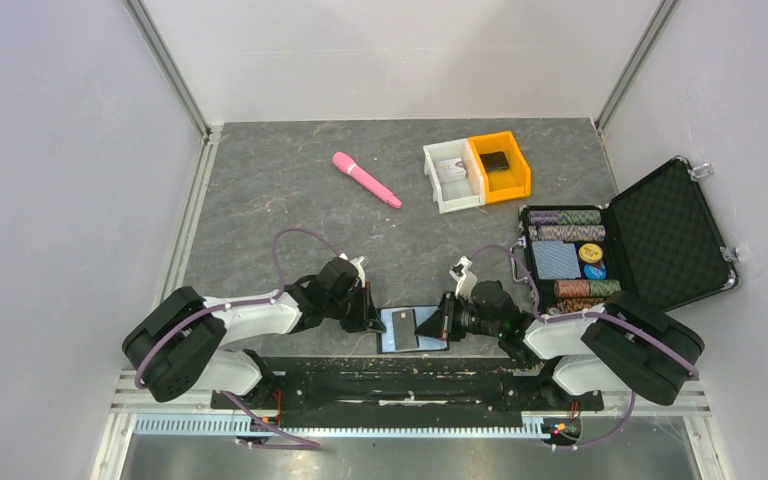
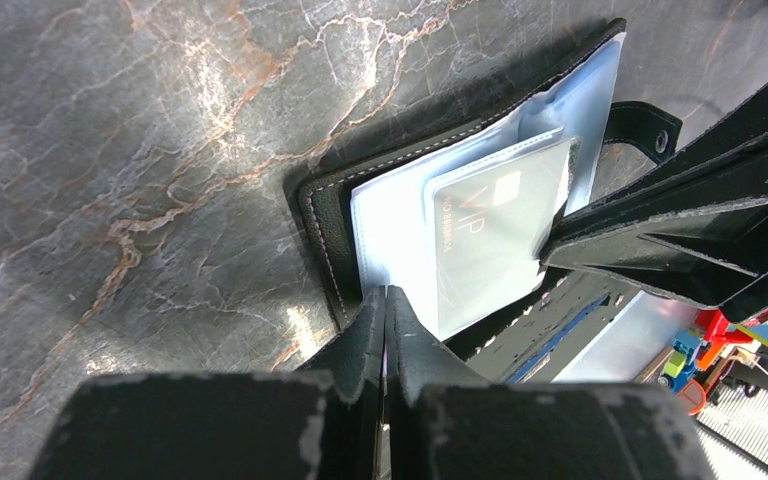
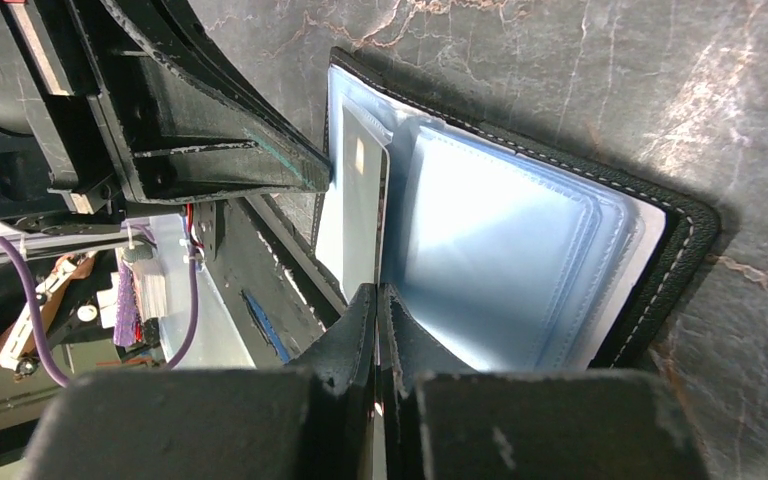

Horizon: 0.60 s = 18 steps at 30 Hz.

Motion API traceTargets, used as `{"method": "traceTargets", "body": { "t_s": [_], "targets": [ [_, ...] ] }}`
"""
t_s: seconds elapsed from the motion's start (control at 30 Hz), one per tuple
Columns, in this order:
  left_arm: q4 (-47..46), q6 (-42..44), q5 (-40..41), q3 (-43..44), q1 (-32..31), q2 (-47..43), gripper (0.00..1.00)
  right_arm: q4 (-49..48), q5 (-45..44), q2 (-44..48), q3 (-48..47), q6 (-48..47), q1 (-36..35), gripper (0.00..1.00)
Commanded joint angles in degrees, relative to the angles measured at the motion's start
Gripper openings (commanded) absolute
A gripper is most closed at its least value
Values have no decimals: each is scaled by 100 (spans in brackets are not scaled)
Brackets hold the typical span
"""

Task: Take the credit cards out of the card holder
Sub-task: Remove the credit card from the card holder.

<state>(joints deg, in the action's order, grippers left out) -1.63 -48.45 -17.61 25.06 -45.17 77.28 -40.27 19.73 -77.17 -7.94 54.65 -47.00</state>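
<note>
The card holder (image 1: 412,328) lies open on the dark stone table near the front edge, between my two grippers. Its black cover and pale blue plastic sleeves show in the left wrist view (image 2: 390,215) and in the right wrist view (image 3: 520,250). A grey credit card (image 2: 495,235) marked VIP sits in one sleeve leaf; it also shows in the right wrist view (image 3: 358,200). My left gripper (image 2: 384,295) is shut, pinching the holder's left edge (image 1: 378,322). My right gripper (image 3: 377,290) is shut on the edge of the leaf with the card (image 1: 442,322).
A pink stick (image 1: 365,179) lies at the back middle. A white bin (image 1: 452,176) and an orange bin (image 1: 500,165) stand behind. An open black briefcase (image 1: 660,235) with poker chips stands at the right. The table's front rail (image 1: 400,375) runs just below the holder.
</note>
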Motion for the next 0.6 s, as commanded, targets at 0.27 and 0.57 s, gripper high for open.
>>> {"method": "traceTargets", "body": {
  "t_s": [0.27,0.57],
  "targets": [
    [398,80,292,70,-1,130,2,-288,348,93,-23,11,86,0],
    [314,90,218,86,-10,195,2,-946,509,-263,40,327,103,0]
  ]
}}
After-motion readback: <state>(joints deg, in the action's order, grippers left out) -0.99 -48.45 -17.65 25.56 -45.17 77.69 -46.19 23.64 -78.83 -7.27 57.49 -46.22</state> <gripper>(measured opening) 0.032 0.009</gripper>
